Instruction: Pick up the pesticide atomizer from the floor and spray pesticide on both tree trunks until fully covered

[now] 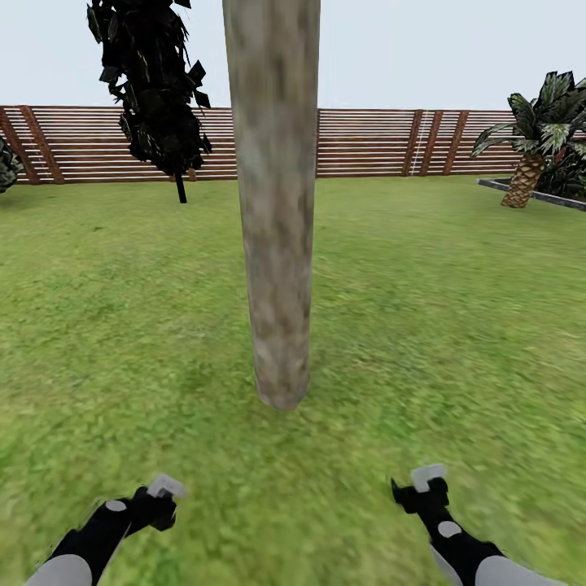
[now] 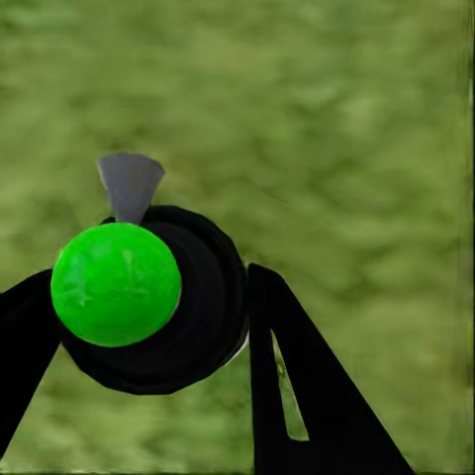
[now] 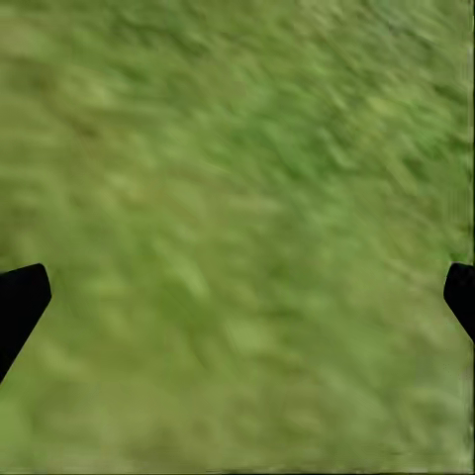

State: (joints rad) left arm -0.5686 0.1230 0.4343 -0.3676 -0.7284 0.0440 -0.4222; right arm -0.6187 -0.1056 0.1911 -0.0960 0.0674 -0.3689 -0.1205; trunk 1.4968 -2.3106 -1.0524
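A thick pale grey-beige mottled tree trunk (image 1: pixel 277 244) rises from the grass floor (image 1: pixel 423 325) straight ahead, just beyond both arms. No pesticide specks show on it. My left gripper (image 1: pixel 163 493) hangs low at the near left, short of the trunk's base. In the left wrist view that gripper (image 2: pixel 148 332) is shut on the pesticide atomizer (image 2: pixel 203 317), a black round body with a bright green ball and a grey nozzle. My right gripper (image 1: pixel 428 482) hangs low at the near right. Its fingers (image 3: pixel 20 302) stand wide apart over bare grass, holding nothing.
A brown slatted fence (image 1: pixel 366 142) closes the lawn at the back. A dark ragged leafy mass (image 1: pixel 150 89) on a thin dark stem hangs at the back left. A short palm (image 1: pixel 533 155) beside a grey kerb stands at the far right. Open grass surrounds the trunk.
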